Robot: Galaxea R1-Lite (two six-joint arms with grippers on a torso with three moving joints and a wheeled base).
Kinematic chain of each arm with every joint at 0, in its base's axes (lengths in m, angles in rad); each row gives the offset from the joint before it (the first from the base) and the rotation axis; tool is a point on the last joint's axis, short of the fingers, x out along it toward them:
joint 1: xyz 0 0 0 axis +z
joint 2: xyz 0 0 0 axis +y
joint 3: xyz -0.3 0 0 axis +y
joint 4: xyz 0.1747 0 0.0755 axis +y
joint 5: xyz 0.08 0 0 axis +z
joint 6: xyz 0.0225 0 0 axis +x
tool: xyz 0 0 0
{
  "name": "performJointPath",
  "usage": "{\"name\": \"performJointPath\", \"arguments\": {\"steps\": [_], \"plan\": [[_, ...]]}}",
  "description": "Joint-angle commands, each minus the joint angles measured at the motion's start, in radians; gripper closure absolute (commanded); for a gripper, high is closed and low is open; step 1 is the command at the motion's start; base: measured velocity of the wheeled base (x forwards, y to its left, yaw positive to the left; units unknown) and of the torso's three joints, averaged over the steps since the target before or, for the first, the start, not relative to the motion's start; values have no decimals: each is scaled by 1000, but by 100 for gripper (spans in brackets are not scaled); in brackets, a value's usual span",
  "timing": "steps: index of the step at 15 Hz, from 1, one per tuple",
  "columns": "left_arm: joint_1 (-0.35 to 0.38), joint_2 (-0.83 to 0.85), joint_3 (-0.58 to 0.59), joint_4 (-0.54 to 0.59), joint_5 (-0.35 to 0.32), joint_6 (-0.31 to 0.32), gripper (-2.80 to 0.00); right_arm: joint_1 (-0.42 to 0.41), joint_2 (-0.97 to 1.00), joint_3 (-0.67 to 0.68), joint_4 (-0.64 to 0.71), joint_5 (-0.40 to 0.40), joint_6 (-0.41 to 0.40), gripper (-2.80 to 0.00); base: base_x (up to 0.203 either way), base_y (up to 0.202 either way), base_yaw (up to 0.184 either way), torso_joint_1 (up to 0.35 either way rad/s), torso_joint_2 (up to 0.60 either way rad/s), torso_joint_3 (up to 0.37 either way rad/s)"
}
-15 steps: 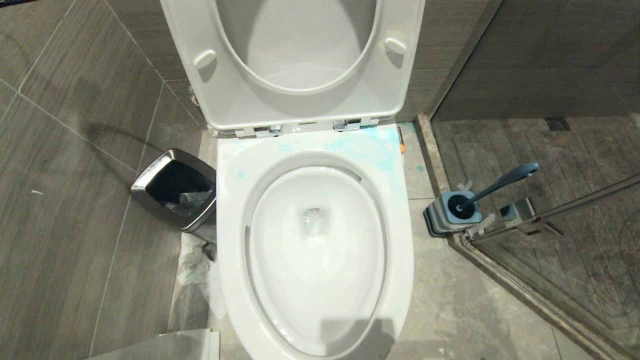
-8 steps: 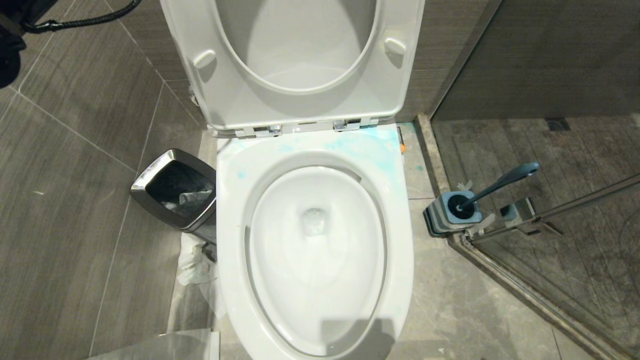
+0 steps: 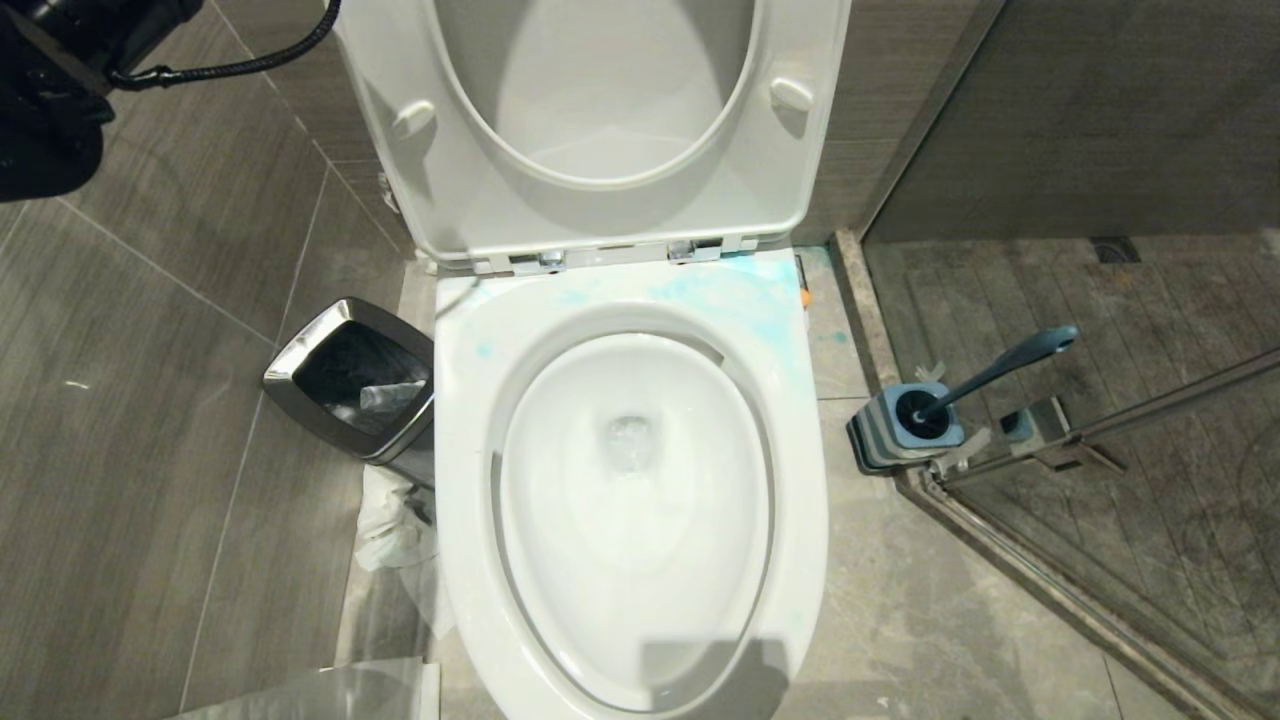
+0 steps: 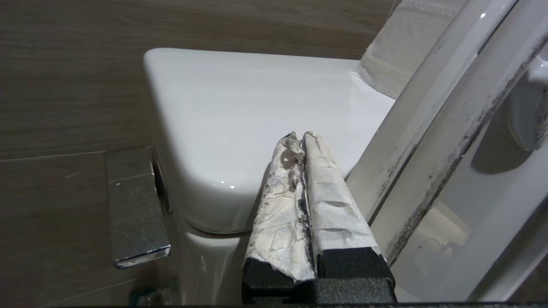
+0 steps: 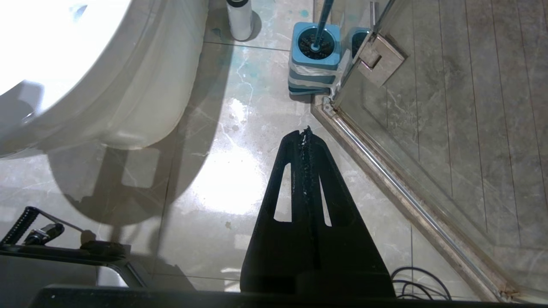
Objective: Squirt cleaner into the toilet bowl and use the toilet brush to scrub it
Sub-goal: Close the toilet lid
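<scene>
Even overhead light leaves the toilet bowl (image 3: 630,500) bright and glossy, with a soft shadow at the frame's lower centre, glare on the floor (image 5: 231,184) tiles, and everything sharp.

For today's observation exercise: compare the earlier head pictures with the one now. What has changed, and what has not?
The left arm has come into the upper left corner, its cable reaching toward the raised lid. Nothing was grasped or released. The toilet bowl, toilet brush and waste bin are unchanged.

The small white plastic cleaner bottle (image 5: 239,19), on the floor well beyond the right gripper's jaws, is cut off at its top. The slim blue-grey toilet brush handle (image 5: 324,19) likewise runs out of frame.
</scene>
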Motion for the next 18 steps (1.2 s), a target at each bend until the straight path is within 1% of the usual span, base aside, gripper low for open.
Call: {"name": "performJointPath", "arguments": {"steps": [1,2,4,5,7,9,10,12,14,15,17,18], "plan": [[-6,-37,8,18,-19,-67,0,0,1,0,-2,1,-1,0,0,0,0,0,0,0],[-16,-69,16,51,-21,-126,0,0,1,0,-1,1,-1,0,0,0,0,0,0,0],[-27,-134,42,134,-32,-223,0,0,1,0,0,1,-1,0,0,0,0,0,0,0],[-28,-159,73,148,-51,-254,0,0,1,0,0,1,-1,0,0,0,0,0,0,0],[-29,-205,151,153,-86,-282,0,0,1,0,0,1,-1,0,0,0,0,0,0,0],[-32,-272,268,160,-107,-296,0,0,1,0,-2,1,-1,0,0,0,0,0,0,0],[-37,-325,328,180,-111,-311,0,0,1,0,-2,1,-1,0,0,0,0,0,0,0],[-49,-446,444,281,-115,-356,0,1,1,0,0,1,-1,0,0,0,0,0,0,0],[-57,-543,565,447,-122,-381,0,0,1,0,-2,1,-1,0,0,0,0,0,0,0],[-58,-578,619,510,-128,-388,0,0,1,0,-2,1,-1,0,0,0,0,0,0,0],[-50,-622,716,571,-128,-396,0,0,1,0,-2,1,-1,0,0,0,0,0,0,0],[-25,-642,754,601,-126,-397,0,0,1,0,-1,1,-1,0,0,0,0,0,0,0]]}}
